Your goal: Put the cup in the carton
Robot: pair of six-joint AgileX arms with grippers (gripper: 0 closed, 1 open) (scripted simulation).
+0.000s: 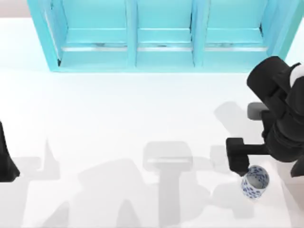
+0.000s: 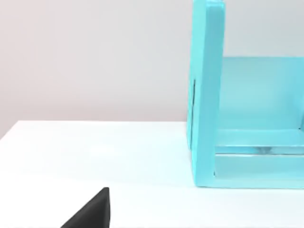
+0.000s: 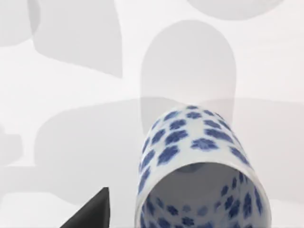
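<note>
Top view. The cup (image 1: 255, 182) stood at the table's (image 1: 118, 118) near right corner, mouth up, blue flowers on white. The right gripper (image 1: 244, 166) sat over the cup, clear of its rim; one dark finger (image 1: 236, 154) showed just left of the cup. The cup stood free on the table, though the second finger was hidden under the wrist. The left arm (image 1: 5, 156) was parked at the far left edge, well apart from the cup. A turquoise shelf (image 1: 161, 35) ran along the back. No tan box could be made out.

Left wrist view. Saw the shelf's end panel (image 2: 206, 95) and the bare table; a dark fingertip (image 2: 92, 211) at the frame's edge. Could not tell whether the left gripper's fingers were spread or pressed together.

Right wrist view. Cup (image 3: 199, 166) close under the camera, its mouth towards the lens, so its long axis ran in line with the fingers. One fingertip (image 3: 92, 211) beside it.

Judgement: the right arm is much the nearer and is over the cup; the move ahead is a lift and carry, cup kept upright.
</note>
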